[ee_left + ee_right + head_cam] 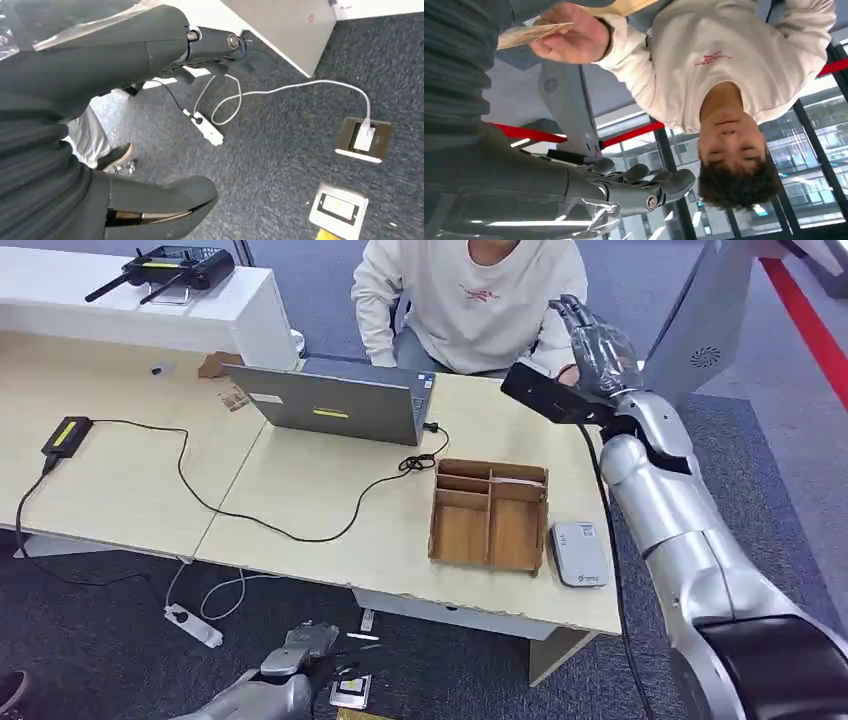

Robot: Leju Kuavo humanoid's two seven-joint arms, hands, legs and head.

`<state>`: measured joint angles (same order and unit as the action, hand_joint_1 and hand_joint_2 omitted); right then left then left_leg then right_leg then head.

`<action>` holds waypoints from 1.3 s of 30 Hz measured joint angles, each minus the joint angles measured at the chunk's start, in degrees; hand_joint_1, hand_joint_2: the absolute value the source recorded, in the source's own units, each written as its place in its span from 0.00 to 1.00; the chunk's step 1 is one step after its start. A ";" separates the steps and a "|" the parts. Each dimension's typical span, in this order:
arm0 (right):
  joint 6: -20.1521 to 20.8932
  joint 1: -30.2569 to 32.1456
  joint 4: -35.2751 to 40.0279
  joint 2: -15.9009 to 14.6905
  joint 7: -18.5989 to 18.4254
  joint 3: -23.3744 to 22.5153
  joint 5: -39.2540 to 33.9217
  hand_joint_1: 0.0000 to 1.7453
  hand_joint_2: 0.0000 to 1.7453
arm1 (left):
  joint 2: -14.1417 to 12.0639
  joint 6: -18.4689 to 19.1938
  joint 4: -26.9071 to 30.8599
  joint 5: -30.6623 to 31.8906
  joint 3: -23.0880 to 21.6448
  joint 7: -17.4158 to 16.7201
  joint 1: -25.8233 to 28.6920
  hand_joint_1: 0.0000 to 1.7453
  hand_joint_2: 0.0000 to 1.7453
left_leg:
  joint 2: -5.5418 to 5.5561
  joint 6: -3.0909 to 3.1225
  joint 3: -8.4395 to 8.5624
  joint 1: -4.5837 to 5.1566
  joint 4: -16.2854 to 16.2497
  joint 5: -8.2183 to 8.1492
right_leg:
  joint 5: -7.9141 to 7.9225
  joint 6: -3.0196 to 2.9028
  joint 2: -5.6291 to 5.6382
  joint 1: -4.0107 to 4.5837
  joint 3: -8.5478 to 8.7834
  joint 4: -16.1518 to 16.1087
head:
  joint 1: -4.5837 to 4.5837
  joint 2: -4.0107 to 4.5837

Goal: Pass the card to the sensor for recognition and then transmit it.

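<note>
At the desk's far edge, our right hand [598,345] is raised toward the seated person [470,295], fingers spread and holding nothing; the card [531,34] sits pinched in the person's hand [574,35], just beside ours. We judge it thin, light, stiff and slick, best taken by its free edge. The sensor [579,553] lies at five o'clock of the wooden tray [490,515]. Our left hand [300,645] hangs low, fingers apart, holding nothing.
</note>
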<state>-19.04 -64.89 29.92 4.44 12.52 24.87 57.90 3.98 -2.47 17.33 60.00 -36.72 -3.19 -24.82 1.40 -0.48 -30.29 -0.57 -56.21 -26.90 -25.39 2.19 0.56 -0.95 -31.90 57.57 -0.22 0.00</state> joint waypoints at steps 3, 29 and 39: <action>0.46 -1.11 -1.09 1.27 0.00 0.35 -0.17 0.00 1.00 | -0.26 0.22 0.00 -0.76 0.39 0.31 0.10 0.00 1.00 | 0.04 0.00 0.00 0.00 0.00 0.00 | 0.00 0.00 0.00 0.00 0.00 0.00 | -0.02 0.00; 0.28 -2.40 -5.94 0.15 -4.20 1.11 1.27 0.00 1.00 | -1.60 1.35 0.00 -2.14 0.66 0.92 0.25 0.00 1.00 | 0.01 -0.01 0.06 0.00 -0.01 0.00 | 0.00 0.00 0.00 0.01 -0.01 -0.03 | -0.02 0.00; -0.20 -1.36 -6.45 -2.36 -5.53 1.14 2.01 0.00 1.00 | -1.62 1.88 0.00 -1.66 0.63 0.79 0.03 0.00 1.00 | 0.01 0.00 0.06 0.01 -0.01 0.00 | 0.00 0.00 0.00 0.00 -0.01 -0.03 | -0.02 0.00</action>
<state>-19.23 -66.25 23.47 2.07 6.99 26.01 59.91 2.36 -0.59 17.33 58.34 -36.09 -2.40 -24.79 1.41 -0.48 -30.23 -0.56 -56.22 -26.89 -25.38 2.19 0.56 -0.96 -31.91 57.53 -0.24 0.00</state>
